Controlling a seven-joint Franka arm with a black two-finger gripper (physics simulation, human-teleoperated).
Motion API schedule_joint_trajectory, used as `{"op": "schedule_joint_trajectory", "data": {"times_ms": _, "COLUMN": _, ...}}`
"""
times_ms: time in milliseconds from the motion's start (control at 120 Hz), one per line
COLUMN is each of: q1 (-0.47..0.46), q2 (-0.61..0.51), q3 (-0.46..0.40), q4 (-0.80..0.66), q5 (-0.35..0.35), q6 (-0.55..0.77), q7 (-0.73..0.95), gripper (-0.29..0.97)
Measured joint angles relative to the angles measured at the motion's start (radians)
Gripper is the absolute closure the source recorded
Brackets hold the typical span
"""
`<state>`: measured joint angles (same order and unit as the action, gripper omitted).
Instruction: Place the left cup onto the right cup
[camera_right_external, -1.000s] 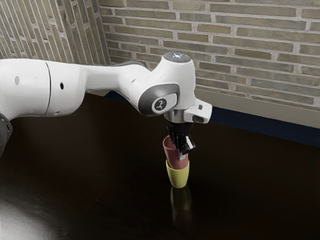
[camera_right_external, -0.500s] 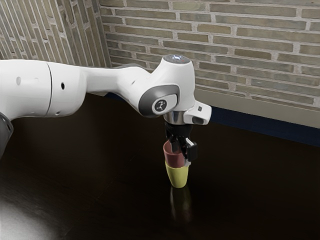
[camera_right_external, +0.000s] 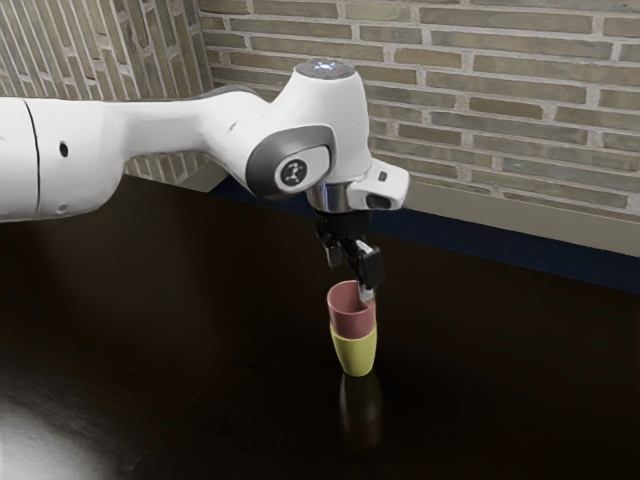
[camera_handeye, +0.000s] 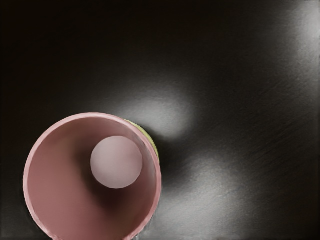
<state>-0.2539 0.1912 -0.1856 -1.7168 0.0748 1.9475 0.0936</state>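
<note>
Presently, your entry for this moment reads as follows. Item, pink cup (camera_right_external: 350, 312): upright and seated in the mouth of the yellow cup (camera_right_external: 355, 352), its lower part hidden inside; half a second ago it sat the same way with the fingers around its rim. Item, yellow cup: standing on the dark desk (camera_right_external: 500, 390), unmoved; in the wrist view it is only a sliver beside the pink rim. Item, gripper (camera_right_external: 350, 278): risen from the cup since then, now just above its rim, fingers parted and holding nothing, one fingertip close to the rim on the exterior view's right. Item, arm: lifted and drawn back toward the exterior view's left. Assessment for you: the stack stands unsupported, so the placing looks done; only a clean withdrawal remains, without brushing that rim.
</note>
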Motion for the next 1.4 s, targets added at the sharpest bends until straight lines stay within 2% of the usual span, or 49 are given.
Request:
{"op": "schedule_joint_trajectory", "data": {"times_ms": 175, "q1": 0.005, "q2": -0.040, "q3": 0.023, "q4": 0.009, "q5": -0.016, "q6": -0.053, "q7": 0.002, "gripper": 0.00}}
{"op": "schedule_joint_trajectory", "data": {"times_ms": 500, "q1": 0.007, "q2": -0.072, "q3": 0.118, "q4": 0.058, "q5": -0.048, "q6": -0.142, "q7": 0.003, "gripper": 0.00}}
{"op": "schedule_joint_trajectory", "data": {"times_ms": 983, "q1": 0.004, "q2": -0.075, "q3": 0.225, "q4": 0.139, "q5": -0.051, "q6": -0.186, "q7": 0.006, "gripper": 0.00}}
{"op": "schedule_joint_trajectory", "data": {"times_ms": 1400, "q1": 0.023, "q2": -0.118, "q3": 0.236, "q4": 0.181, "q5": -0.049, "q6": -0.239, "q7": 0.027, "gripper": 0.00}}
